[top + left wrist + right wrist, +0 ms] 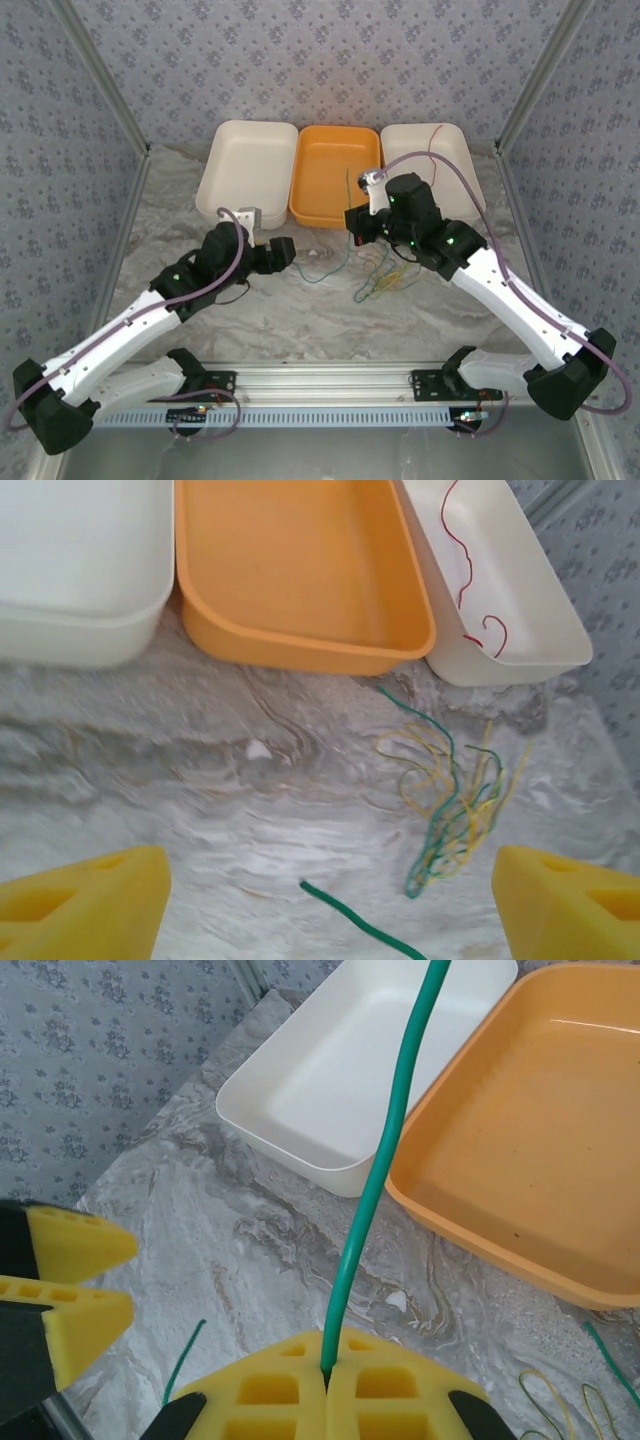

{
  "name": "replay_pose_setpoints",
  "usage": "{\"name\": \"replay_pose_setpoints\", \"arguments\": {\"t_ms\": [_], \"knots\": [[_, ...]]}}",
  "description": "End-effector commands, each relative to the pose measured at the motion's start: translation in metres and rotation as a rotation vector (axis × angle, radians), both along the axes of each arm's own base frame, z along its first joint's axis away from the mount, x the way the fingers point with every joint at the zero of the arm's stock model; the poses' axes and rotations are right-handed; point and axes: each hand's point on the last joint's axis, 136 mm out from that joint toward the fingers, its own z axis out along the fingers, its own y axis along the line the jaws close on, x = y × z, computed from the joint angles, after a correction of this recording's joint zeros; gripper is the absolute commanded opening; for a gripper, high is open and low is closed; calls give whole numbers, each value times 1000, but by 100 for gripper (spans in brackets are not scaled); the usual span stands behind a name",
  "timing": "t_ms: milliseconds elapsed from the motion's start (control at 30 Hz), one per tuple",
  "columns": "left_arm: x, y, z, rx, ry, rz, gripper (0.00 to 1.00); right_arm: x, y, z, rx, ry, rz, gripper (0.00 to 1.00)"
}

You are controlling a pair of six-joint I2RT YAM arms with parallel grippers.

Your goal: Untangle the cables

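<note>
- Dark green cable (375,1180) is being pinched between the fully closed right fingers (280,1390), rising up from them.
- Left fingers (90,905) are standing wide apart, holding nothing.
- Yellow-green and green tangle (450,800) is lying on the desk (200,780) near the orange tray (300,640).
- Red cable (462,570) is lying inside the white tray (540,650) right of it.

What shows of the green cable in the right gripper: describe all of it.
The green cable is a thin, smooth, dark green wire. It is pinched between the yellow foam pads of the shut right gripper and runs out from them in a gentle wave, past the top edge of the right wrist view.
</note>
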Motion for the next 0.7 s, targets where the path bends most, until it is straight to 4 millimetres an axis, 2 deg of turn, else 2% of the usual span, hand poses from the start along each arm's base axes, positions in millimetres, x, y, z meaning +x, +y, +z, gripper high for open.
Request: {"name": "replay_pose_setpoints", "arguments": {"t_ms": [0, 100, 200, 267, 400, 533, 667], "knots": [[-8, -29, 28, -223, 17, -17, 80, -1, 5, 3, 36, 5, 23, 0], [-33, -69, 64, -62, -183, -264, 73, -2, 10, 0, 29, 32, 56, 0], [-46, -91, 67, 108, -272, -445, 68, -4, 18, -5, 14, 82, 108, 0], [-50, -103, 66, 139, -304, -530, 70, -5, 21, -7, 16, 93, 125, 0], [-56, -123, 54, 173, -317, -644, 72, -4, 25, -5, 50, 114, 135, 0], [-45, -122, 29, 274, -309, -601, 70, -4, 27, 0, 88, 133, 143, 0], [-41, -122, 8, 298, -328, -575, 69, -2, 27, 5, 120, 156, 144, 0]]}}
